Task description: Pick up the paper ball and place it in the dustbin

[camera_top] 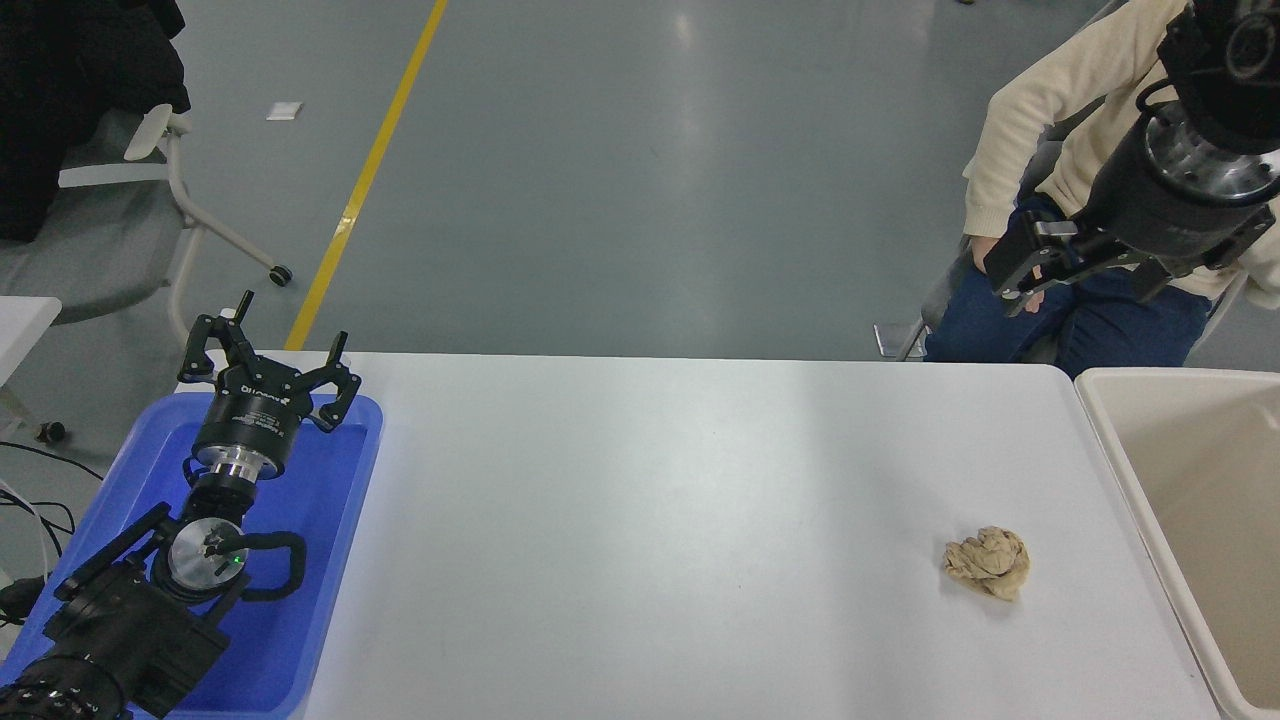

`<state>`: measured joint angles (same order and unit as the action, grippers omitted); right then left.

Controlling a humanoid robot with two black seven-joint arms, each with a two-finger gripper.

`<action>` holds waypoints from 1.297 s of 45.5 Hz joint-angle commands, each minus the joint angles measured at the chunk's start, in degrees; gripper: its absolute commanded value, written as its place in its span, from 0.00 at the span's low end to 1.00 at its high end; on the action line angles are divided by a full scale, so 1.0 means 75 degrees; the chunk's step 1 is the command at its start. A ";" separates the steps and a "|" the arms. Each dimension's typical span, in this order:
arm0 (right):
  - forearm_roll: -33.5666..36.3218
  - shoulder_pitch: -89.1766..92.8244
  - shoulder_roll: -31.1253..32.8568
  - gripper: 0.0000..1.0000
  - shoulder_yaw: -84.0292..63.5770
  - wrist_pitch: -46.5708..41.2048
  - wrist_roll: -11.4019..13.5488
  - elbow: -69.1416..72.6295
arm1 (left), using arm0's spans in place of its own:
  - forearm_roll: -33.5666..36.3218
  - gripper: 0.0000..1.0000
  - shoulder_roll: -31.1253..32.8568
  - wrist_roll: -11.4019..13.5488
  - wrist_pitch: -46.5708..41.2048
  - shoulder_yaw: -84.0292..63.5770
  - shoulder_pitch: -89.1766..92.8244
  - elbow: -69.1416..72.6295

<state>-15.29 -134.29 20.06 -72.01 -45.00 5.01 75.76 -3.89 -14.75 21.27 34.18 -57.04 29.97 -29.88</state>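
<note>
One crumpled tan paper ball (987, 563) lies alone on the white tabletop (650, 520), toward the right side, near but apart from the one large cream-beige plastic dustbin (1100, 440) past the tabletop's right edge. One shallow bright blue plastic tray (340, 520) sits at the left edge. Wide bare tabletop lies between tray and ball. The left gripper (268, 352) hangs over the tray's far end, jaws spread wide. The right gripper (1025, 275) is raised at the upper right, before a seated person (1040, 110); I cannot tell how its jaws stand
</note>
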 commanded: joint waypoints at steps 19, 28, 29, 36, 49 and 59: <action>0.0000 0.0280 -0.0003 1.00 0.0109 0.0000 0.0000 0.0000 | -0.0008 1.00 0.0009 0.0000 -0.0010 -0.0001 0.0000 0.0000; 0.0000 0.0397 0.0032 1.00 0.0402 0.0000 0.0000 0.0000 | -0.0008 1.00 0.0010 0.0000 -0.0010 -0.0001 0.0000 0.0000; 0.0000 0.0409 0.0032 1.00 0.0402 0.0000 0.0000 0.0000 | -0.0008 1.00 0.0010 0.0000 -0.0010 -0.0001 0.0000 0.0000; 0.0000 0.0433 0.0044 1.00 0.0402 0.0000 0.0000 0.0000 | -0.0008 1.00 0.0010 0.0000 -0.0010 -0.0001 0.0000 0.0000; 0.0000 0.0433 0.0302 1.00 0.0391 0.0000 0.0000 0.0000 | -0.0008 1.00 -0.0002 0.0000 0.0013 -0.0001 0.0000 0.0000; 0.0164 0.0573 0.0290 1.00 0.0859 0.0000 -0.0023 -0.0012 | -0.0008 1.00 0.0009 0.0000 0.0013 -0.0001 0.0000 0.0000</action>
<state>-14.96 -131.16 21.89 -68.05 -45.00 4.91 75.76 -3.95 -14.71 21.27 34.25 -57.04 29.96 -29.88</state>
